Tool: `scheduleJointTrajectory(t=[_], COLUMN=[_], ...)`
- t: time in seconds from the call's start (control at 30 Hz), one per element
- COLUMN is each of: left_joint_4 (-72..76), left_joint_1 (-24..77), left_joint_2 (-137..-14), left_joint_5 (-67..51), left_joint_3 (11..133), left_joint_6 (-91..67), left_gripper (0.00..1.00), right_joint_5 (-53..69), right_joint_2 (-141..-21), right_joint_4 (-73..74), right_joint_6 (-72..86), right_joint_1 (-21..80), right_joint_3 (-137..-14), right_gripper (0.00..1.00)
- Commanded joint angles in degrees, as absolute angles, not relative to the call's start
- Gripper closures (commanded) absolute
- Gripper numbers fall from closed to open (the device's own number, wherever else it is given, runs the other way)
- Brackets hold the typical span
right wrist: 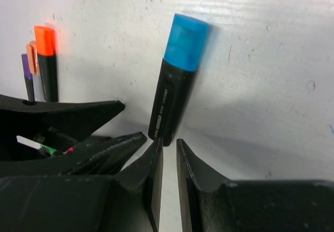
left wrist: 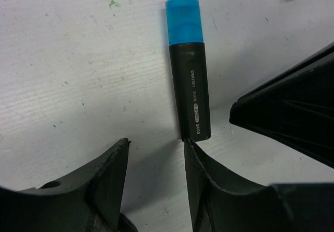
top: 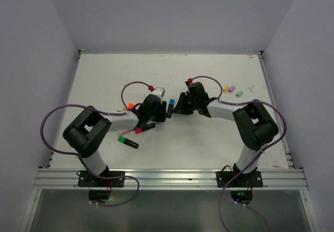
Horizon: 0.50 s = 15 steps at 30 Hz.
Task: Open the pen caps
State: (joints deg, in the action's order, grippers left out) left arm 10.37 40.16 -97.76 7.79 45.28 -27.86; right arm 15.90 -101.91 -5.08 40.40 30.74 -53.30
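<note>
A black-barrelled pen (top: 170, 107) with a cyan cap (left wrist: 182, 19) lies on the white table between my two grippers, its cap still on. In the left wrist view its barrel (left wrist: 191, 93) ends right at my right-hand fingertip (left wrist: 189, 144). My left gripper (left wrist: 156, 142) is open and empty, set a little to the left of the pen's end. My right gripper (right wrist: 167, 142) has its jaws a narrow gap apart and empty, the tips just short of the barrel's end (right wrist: 168, 106). The cap also shows in the right wrist view (right wrist: 185, 41).
A pink-ended pen (top: 144, 129) and a green-ended pen (top: 127, 141) lie near the left arm. An orange-capped pen (right wrist: 46, 59) and a purple one (right wrist: 26, 75) lie beyond. Pastel pieces (top: 233, 91) sit at the back right. A small white block (top: 159, 92) is part of the left gripper.
</note>
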Motion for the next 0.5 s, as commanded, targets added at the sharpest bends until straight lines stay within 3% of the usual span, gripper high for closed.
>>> scheduleJointTrajectory(t=[0.0,0.47], left_joint_4=[11.4,14.9], left_joint_1=[38.7,37.4], left_joint_2=[-98.7,-103.7], left_joint_5=[2.9,-6.3], left_joint_3=[47.2,52.5], left_joint_6=[-25.7,-24.0], left_gripper=[0.49,0.47], right_joint_5=[12.0,9.9], right_joint_2=[-102.4,-108.7], right_joint_4=[-1.4,1.8], right_joint_6=[37.8,35.9], right_joint_1=[31.0,30.8], right_joint_3=[-57.8,-63.0], right_gripper=[0.80,0.83])
